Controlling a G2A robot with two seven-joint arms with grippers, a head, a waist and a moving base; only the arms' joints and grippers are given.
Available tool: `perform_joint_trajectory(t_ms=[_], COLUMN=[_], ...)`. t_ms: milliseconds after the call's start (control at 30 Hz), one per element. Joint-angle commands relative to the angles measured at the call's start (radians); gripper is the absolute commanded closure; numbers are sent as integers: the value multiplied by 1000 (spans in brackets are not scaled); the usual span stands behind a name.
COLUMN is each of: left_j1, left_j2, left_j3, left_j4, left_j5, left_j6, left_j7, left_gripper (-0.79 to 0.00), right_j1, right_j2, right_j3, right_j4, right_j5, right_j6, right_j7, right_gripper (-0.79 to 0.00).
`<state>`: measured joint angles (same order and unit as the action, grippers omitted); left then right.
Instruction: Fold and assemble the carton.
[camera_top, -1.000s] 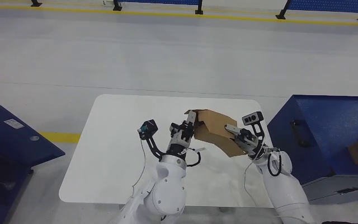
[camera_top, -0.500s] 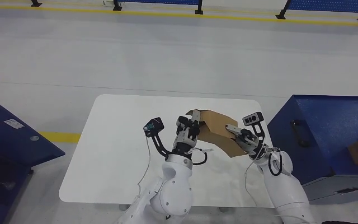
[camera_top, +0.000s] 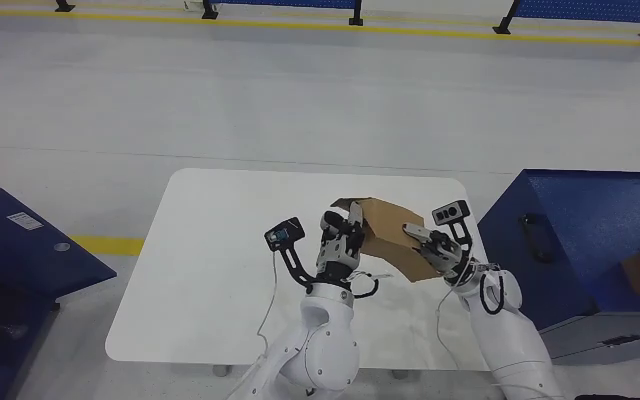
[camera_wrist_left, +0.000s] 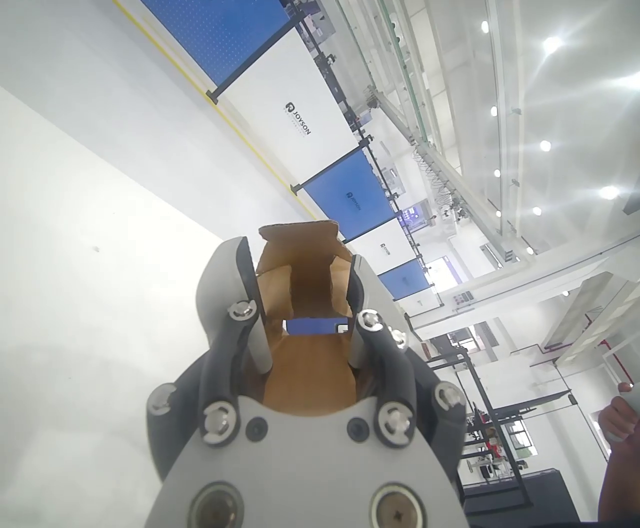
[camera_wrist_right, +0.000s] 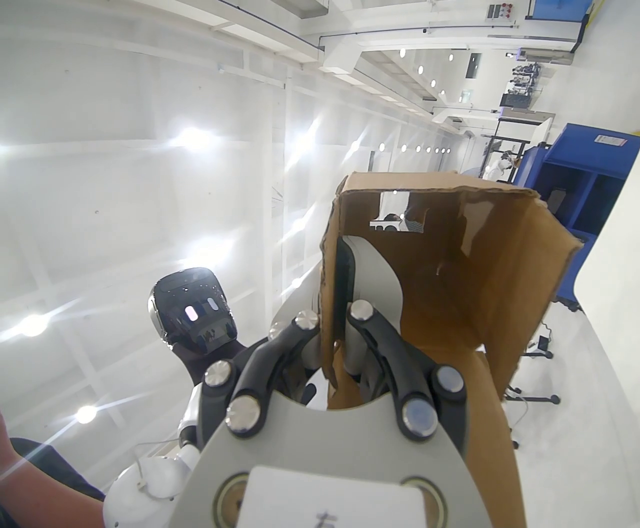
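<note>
A white table (camera_top: 200, 290) sits on a pale hall floor, and right over its right-hand part the action is in mid-air. Nearest the robot, the right gripper (camera_top: 425, 241) is clamped on the carton (camera_top: 392, 230), one finger inside the wall and the other outside it, the cardboard pinched between them. The left gripper (camera_top: 346, 230) is at the box's opposite end with its jaws apart, and a brown flap lies in the gap between them. Whether they actually press on it is hard to call. The carton hangs tilted between the two arms, clear of the tabletop. It is already opened into a sleeve, and its end flaps are loose and unfolded. So this looks like the flap-folding stage, with the body squared up and the ends yet to close. The next move probably asks the right arm to hold steady while the left pushes the small flaps inward without crushing the wall. Beyond the table, a blue bin (camera_top: 560, 240) stands on the robot's right, and a yellow line (camera_top: 300, 25) runs across the far floor.
</note>
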<state>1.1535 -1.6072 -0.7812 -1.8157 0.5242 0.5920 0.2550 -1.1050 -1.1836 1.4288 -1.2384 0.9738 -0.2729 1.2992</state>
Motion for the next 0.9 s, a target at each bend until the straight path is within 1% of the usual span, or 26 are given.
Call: perform_joint_trajectory(t_ms=[0, 33, 233, 300, 500, 667, 733, 867], left_j1=[-1, -1, -5, -10, -20, -6, 7, 49], left_j2=[-4, -5, -17, -21, -31, -37, -37, -31], left_j3=[2, 3, 8, 9, 7, -8, -22, -61], left_j4=[4, 5, 13, 17, 28, 5, -19, -92], left_j5=[6, 10, 28, 30, 33, 30, 34, 47], left_j6=[1, 3, 13, 22, 39, 26, 22, 6], left_j7=[-5, -9, -33, -50, -96, -98, -93, -95], left_gripper=[-314, -292, -271, -246, -212, -225, -237, -234], right_j1=[-1, -2, -4, -3, -3, 0, 3, 27], right_j2=[0, -1, -2, -3, -3, -3, -2, -3], right_j3=[-1, -3, -11, -13, -15, -5, 0, 1], right_j4=[-2, -3, -6, -6, -5, 4, 15, 71], right_j5=[-1, -2, -5, -6, -7, 11, 30, 87], right_j6=[0, 0, 2, 2, 3, 15, 39, 139], right_j7=[1, 0, 1, 2, 6, 7, 6, 13], right_gripper=[0, 0, 0, 0, 0, 0, 0, 0])
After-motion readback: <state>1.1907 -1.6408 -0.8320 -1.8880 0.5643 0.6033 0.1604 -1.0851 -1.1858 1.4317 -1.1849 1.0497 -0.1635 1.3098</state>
